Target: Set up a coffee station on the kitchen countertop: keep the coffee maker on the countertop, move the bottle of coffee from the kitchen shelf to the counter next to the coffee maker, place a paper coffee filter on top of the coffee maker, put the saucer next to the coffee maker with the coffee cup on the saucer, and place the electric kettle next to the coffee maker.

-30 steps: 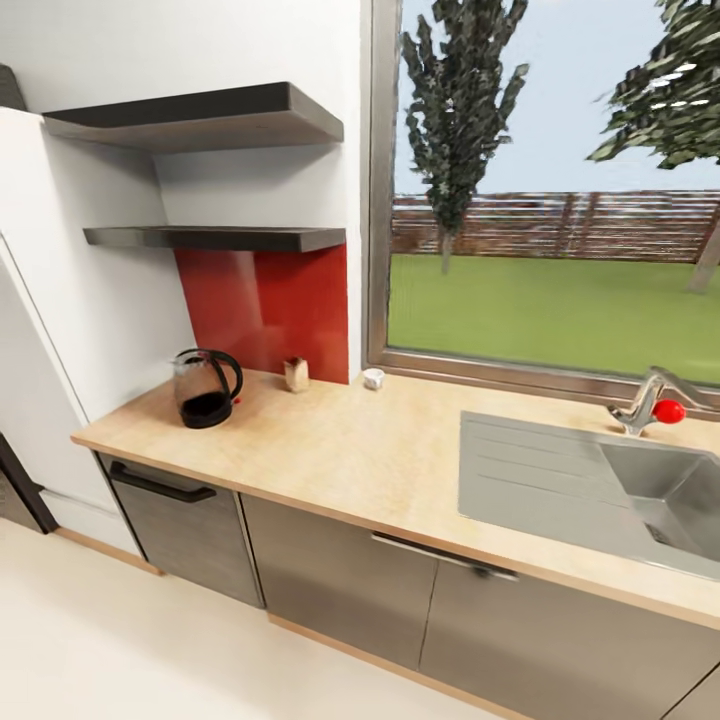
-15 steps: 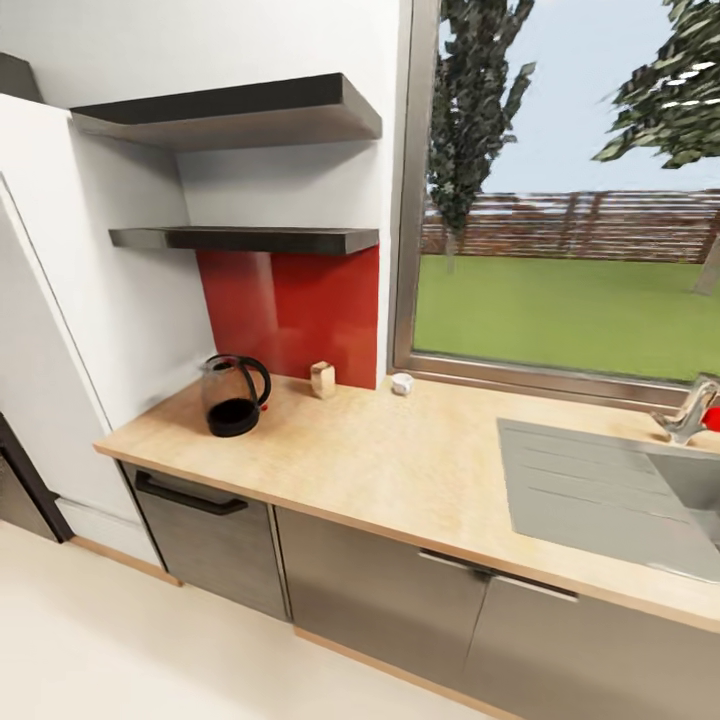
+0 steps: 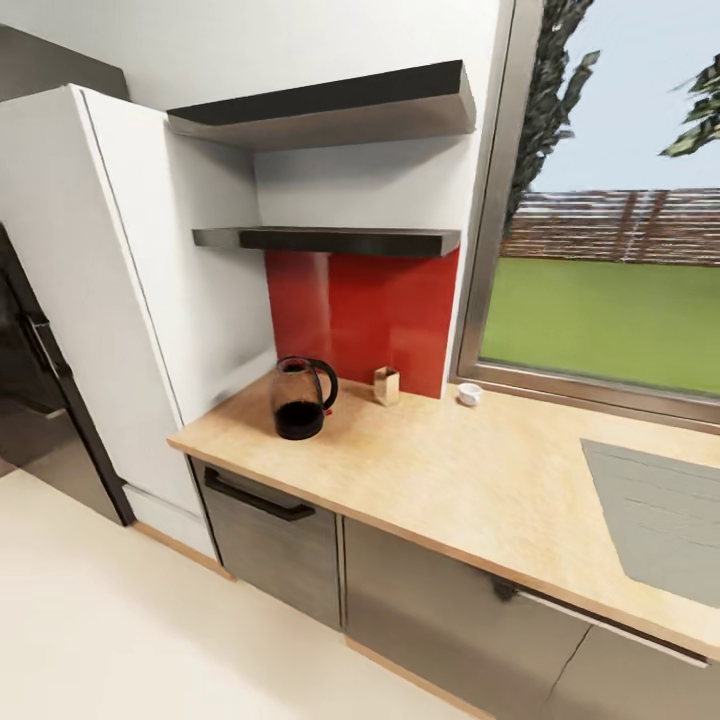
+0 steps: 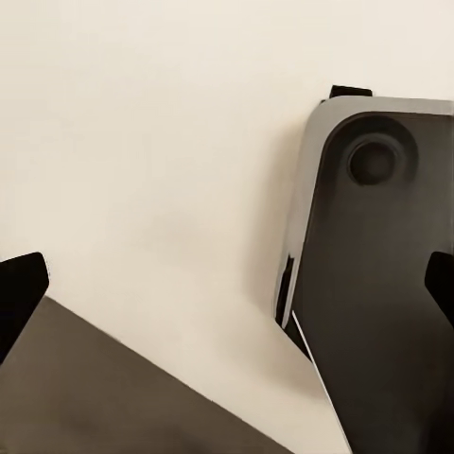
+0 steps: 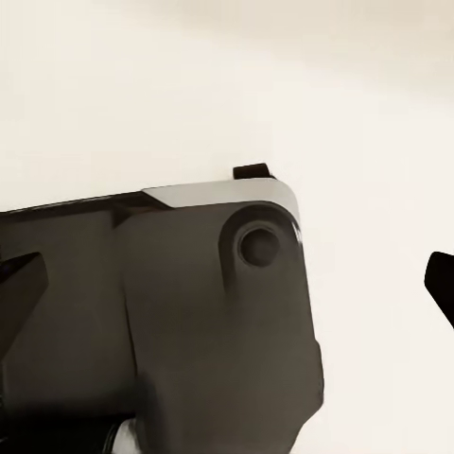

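The electric kettle (image 3: pixel 300 397), clear glass with a black handle and dark lower part, stands at the left end of the kitchen countertop (image 3: pixel 450 480). Against the window sill sits the tiny white coffee cup (image 3: pixel 469 394). The bottle of coffee and the saucer are out of view. In the left wrist view my left gripper (image 4: pixel 227 293) is open, its dark fingertips (image 4: pixel 19 293) far apart over pale floor and part of the robot's dark base. My right gripper (image 5: pixel 227 279) is open the same way, holding nothing.
The small tan coffee maker (image 3: pixel 386 385) stands by the red backsplash (image 3: pixel 360 310). Two dark wall shelves (image 3: pixel 330 240) hang above, with nothing seen on them. A white tall cabinet (image 3: pixel 110 300) and a dark fridge (image 3: pixel 30 400) are at left; the steel drainboard (image 3: pixel 660 520) lies at right.
The camera has turned left, so the whole picture shifted right: the sink basin and tap left the view and the tall cabinet and fridge came in. The objects on the counter have not moved.
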You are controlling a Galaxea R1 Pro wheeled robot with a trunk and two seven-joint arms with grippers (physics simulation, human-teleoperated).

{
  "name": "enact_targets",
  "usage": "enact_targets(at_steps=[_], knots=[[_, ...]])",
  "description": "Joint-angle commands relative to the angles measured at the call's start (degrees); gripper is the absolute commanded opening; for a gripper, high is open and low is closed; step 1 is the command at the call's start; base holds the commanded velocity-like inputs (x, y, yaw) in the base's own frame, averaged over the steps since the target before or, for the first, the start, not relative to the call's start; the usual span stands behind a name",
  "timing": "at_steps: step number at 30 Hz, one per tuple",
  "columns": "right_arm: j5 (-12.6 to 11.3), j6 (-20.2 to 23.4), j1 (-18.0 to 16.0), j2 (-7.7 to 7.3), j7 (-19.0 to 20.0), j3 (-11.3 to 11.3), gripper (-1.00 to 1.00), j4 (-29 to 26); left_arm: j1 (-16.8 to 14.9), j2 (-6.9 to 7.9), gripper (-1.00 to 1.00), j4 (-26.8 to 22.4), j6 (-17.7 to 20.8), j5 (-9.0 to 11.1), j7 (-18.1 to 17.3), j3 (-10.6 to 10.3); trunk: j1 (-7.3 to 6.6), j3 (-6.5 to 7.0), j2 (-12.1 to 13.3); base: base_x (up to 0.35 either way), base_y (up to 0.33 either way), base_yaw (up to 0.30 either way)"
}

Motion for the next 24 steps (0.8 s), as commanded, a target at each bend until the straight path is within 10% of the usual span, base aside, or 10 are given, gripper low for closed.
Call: enact_targets(at_steps=[1,24], knots=[[-0.2,-0.3,0.0,0.05,0.0,-0.4,1.0,0.0,-0.1,-0.06,1.0,0.0,-0.1,0.7,0.0,-0.1,0.05,-0.13,-0.1,0.028,0.335,0.224],[-0.2,-0.2,0.0,0.0,0.3,-0.2,1.0,-1.3,-0.2,0.5,1.0,-0.2,-0.1,0.8,0.2,-0.2,0.05,-0.13,-0.1,0.069,0.323,0.014]])
